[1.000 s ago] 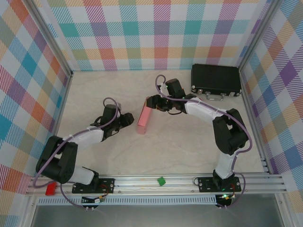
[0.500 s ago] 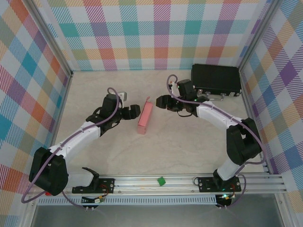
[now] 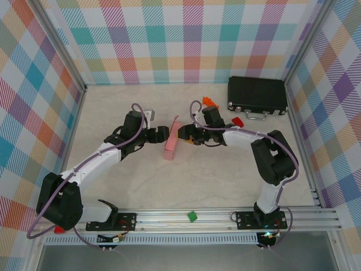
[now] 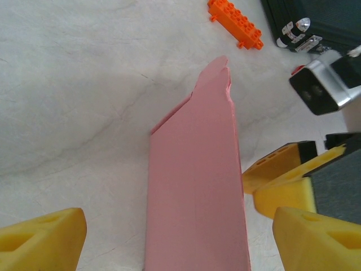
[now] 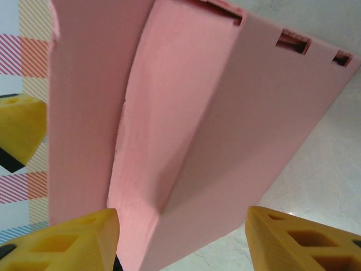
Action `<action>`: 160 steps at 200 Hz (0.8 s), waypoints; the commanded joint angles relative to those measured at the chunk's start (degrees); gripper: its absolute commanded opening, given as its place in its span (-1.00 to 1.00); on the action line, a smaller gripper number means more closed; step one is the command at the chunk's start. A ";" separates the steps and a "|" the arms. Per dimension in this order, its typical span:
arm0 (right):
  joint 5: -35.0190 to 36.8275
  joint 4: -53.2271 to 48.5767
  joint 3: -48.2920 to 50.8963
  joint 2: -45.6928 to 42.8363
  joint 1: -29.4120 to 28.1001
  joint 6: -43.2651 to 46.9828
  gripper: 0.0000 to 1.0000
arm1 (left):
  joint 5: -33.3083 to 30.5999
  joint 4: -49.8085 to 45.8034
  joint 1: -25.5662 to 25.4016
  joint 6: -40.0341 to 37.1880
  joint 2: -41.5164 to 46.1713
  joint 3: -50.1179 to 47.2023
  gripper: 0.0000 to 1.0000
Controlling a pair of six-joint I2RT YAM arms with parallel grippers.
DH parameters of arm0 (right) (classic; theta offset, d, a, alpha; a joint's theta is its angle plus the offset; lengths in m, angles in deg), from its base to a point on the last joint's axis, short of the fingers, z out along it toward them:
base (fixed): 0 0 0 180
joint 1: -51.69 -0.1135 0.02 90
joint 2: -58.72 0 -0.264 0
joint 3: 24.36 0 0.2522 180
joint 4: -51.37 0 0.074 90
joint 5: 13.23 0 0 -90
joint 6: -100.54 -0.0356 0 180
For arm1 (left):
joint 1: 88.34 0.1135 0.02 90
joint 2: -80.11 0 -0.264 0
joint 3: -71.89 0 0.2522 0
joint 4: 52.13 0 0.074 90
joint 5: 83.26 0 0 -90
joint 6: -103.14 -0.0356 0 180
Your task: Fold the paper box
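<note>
My left arm (image 3: 93, 162) and right arm (image 3: 243, 134): white link shells, black joints, purple cables. Left hand (image 3: 163, 133) and right hand (image 3: 183, 134): yellow foam pads (image 4: 39, 237).

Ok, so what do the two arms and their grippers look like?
The left arm and right arm have white links, black joints and a lilac cable looping alongside. The left gripper and right gripper are black with chunky yellow wedge-shaped fingers, moulded with hollow cells.

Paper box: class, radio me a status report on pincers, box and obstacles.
Left pincer open, right pincer open, flanking box. Box on edge between them. Brick, case lie apart.
</note>
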 commanded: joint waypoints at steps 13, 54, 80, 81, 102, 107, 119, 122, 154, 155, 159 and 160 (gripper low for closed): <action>-1.08 2.29 -2.27 2.44 -0.46 -1.68 0.21 | 2.17 -1.07 -0.19 -1.30 -1.11 1.18 0.69; 0.62 0.59 -3.12 4.51 -0.53 -2.14 0.14 | 4.48 -1.82 -0.23 -1.82 -2.45 1.75 0.67; 2.92 -2.27 -3.89 5.44 -0.62 -2.50 0.06 | 5.02 -2.57 -0.45 -2.38 -3.22 2.22 0.67; 3.04 -2.38 -3.91 5.44 -0.62 -2.49 0.06 | 4.97 -2.61 -0.45 -2.41 -3.24 2.27 0.67; 4.18 -3.60 -4.16 5.64 -0.72 -2.57 -0.01 | 4.84 -3.89 -0.88 -3.35 -4.20 3.22 0.67; 4.30 -3.81 -4.16 5.62 -0.79 -2.50 -0.01 | 4.71 -4.15 -1.04 -3.62 -4.41 3.48 0.67; 4.89 -4.40 -4.20 5.45 -0.80 -2.50 -0.02 | 4.43 -4.96 -1.43 -4.26 -5.17 4.26 0.67; 5.00 -4.66 -4.21 5.38 -0.84 -2.44 -0.03 | 4.34 -5.20 -1.54 -4.43 -5.46 4.46 0.67; 4.51 -4.16 -4.10 4.50 -0.88 -2.05 -0.01 | 2.98 -6.34 -2.61 -6.01 -7.20 6.94 0.68; 4.45 -4.03 -4.02 4.40 -0.92 -2.05 -0.01 | 2.90 -7.27 -2.58 -6.02 -7.30 7.01 0.68; 4.30 -3.47 -3.90 4.03 -0.88 -2.11 0.02 | 2.68 -8.36 -2.77 -6.24 -7.44 7.41 0.68; 4.30 -3.38 -3.88 3.90 -0.88 -2.12 0.03 | 2.62 -8.50 -2.80 -6.31 -7.55 7.50 0.68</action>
